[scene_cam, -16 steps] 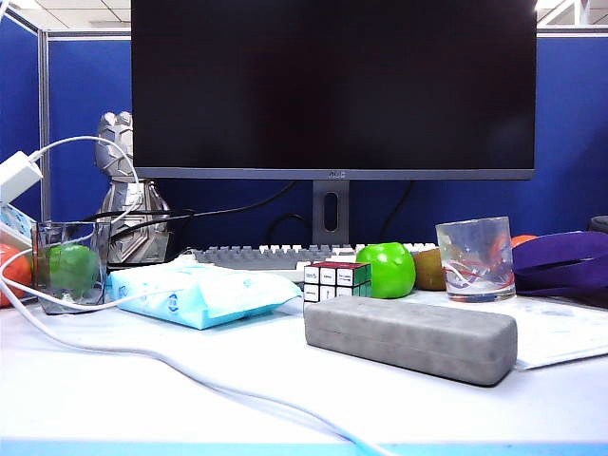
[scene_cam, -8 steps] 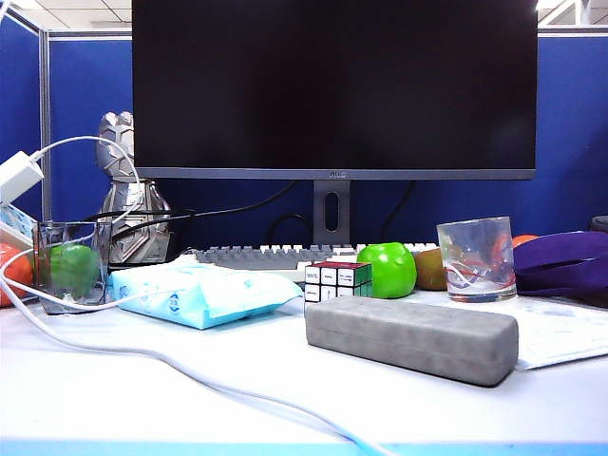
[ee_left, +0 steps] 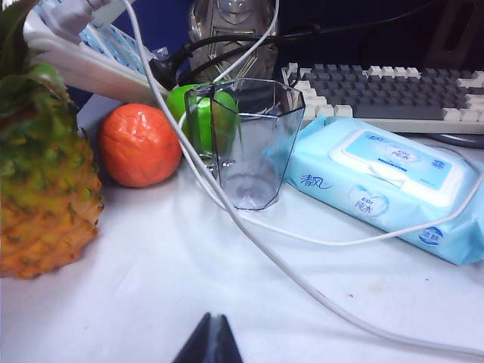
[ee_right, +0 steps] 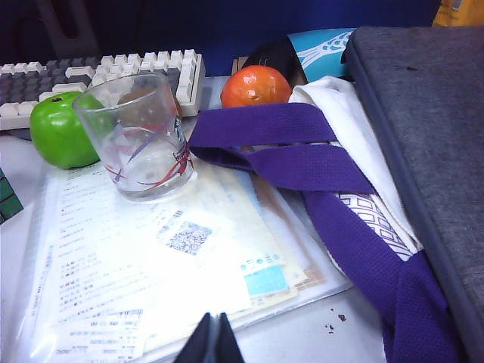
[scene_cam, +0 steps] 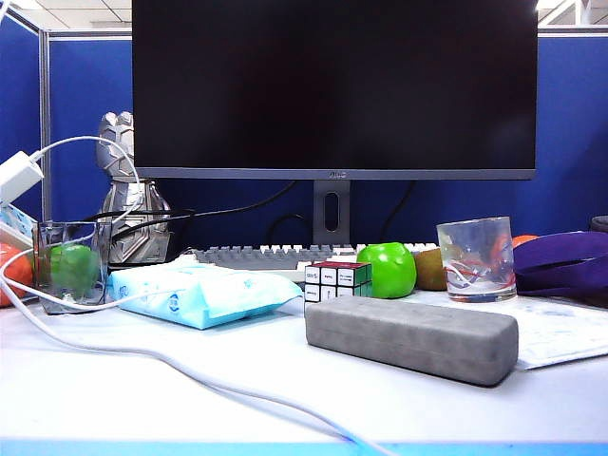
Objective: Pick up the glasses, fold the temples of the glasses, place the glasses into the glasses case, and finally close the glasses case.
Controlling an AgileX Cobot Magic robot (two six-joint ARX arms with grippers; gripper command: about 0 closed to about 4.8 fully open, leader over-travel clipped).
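The glasses case point(scene_cam: 411, 338), grey felt and oblong, lies with its lid down on the white table, right of centre in the exterior view. The glasses and their temples show in no view. My left gripper point(ee_left: 214, 319) is shut with nothing in it, hovering over bare table near a white cable point(ee_left: 287, 265) and a clear faceted cup point(ee_left: 246, 144). My right gripper point(ee_right: 215, 318) is also shut and empty, above the edge of a printed sheet in a plastic sleeve point(ee_right: 144, 265). Neither gripper appears in the exterior view.
A light-blue tissue pack point(scene_cam: 195, 293), Rubik's cube point(scene_cam: 336, 278), green apple point(scene_cam: 387, 269), drinking glass point(scene_cam: 475, 258), keyboard point(scene_cam: 256, 256) and monitor point(scene_cam: 332, 90) stand behind the case. A pineapple point(ee_left: 41, 166) and orange point(ee_left: 140, 145) sit at the left. A purple-strapped bag point(ee_right: 325, 174) lies at the right.
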